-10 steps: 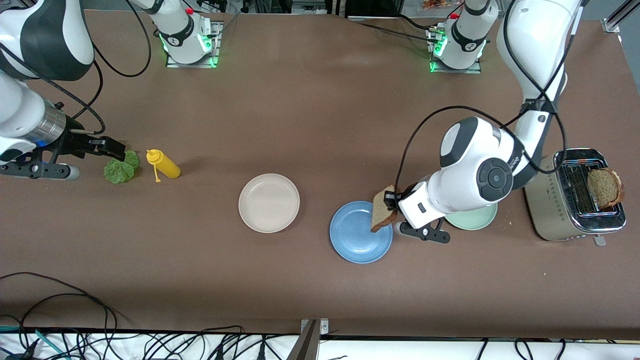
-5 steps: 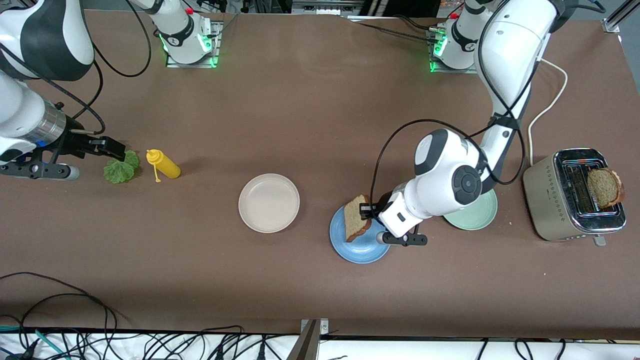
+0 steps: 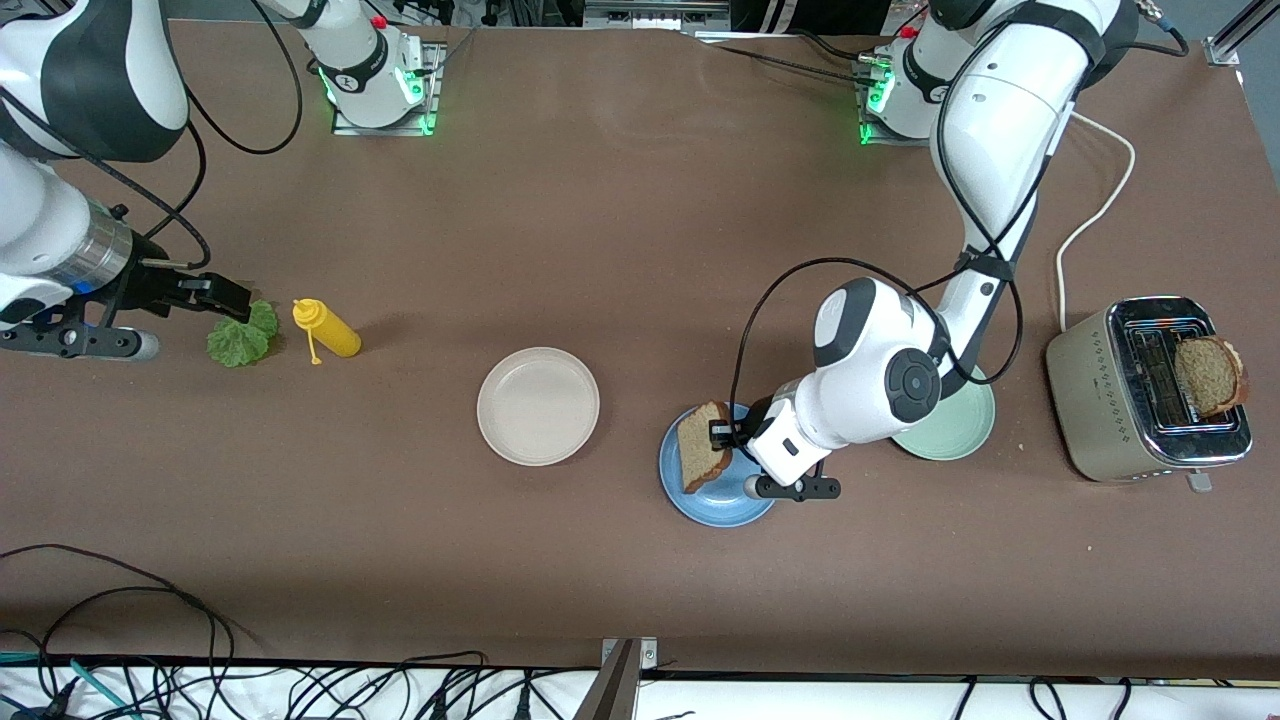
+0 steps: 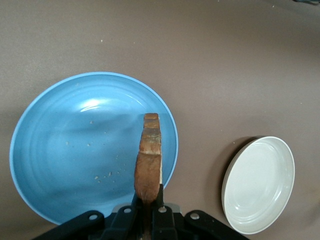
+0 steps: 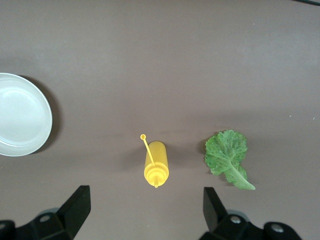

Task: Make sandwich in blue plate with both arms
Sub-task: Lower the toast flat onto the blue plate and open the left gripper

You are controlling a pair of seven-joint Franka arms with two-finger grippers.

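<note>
Over the blue plate point(image 3: 715, 495): left gripper point(image 3: 722, 433), newly moved in from the plate's right edge, clamps a bread slice point(image 3: 700, 458) upright, ready for lowering. Right gripper point(image 3: 232, 300), jaws wide, waits over the lettuce leaf point(image 3: 240, 338).

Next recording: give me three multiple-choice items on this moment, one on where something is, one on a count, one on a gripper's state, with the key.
1. The bread slice held by the left gripper is over:
A. the beige plate
B. the blue plate
C. the toaster

2. Plates on the table:
A. two
B. three
C. four

3. The right gripper is:
A. open, by the lettuce leaf
B. shut on the yellow bottle
C. shut on a plate

Key: 1 B, the left wrist view shows the slice edge-on above the blue plate. 2 B, blue, beige plate and pale green plate. 3 A, its fingers stand wide apart, holding nothing, with the lettuce leaf and yellow bottle lying below.
</note>
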